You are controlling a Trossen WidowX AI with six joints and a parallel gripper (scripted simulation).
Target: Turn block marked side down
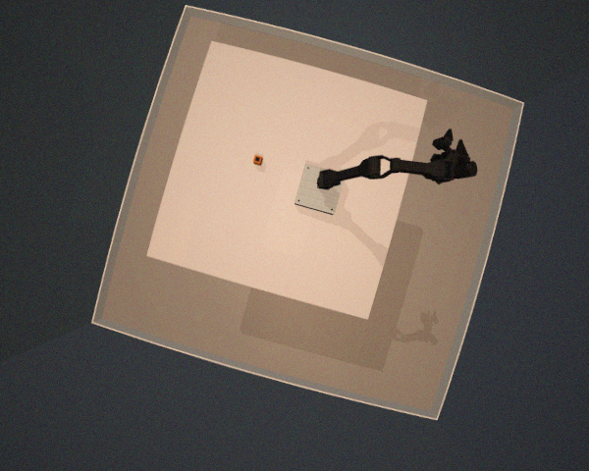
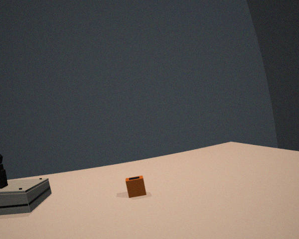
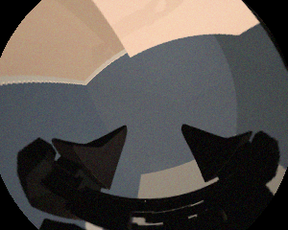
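Note:
The orange block [image 1: 257, 159] [image 2: 136, 188] rests on the pale table [image 1: 224, 218] [image 2: 209, 195], left of the arm's base in the top view. Its dark square mark is on the top face, facing up. My gripper [image 1: 455, 136] [image 3: 155, 128] is open and empty, with its two dark fingers wide apart. It is out past the table's right edge in the top view, on the far side of the arm's base from the block. The block is not in the wrist view, and the gripper is not in the exterior view.
The arm's grey base plate [image 1: 315, 197] [image 2: 9, 199] stands on the table, to the right of the block in the top view. The arm [image 1: 411, 166] stretches from it over the table's right edge. A brownish floor [image 1: 183, 298] with a pale border surrounds the table.

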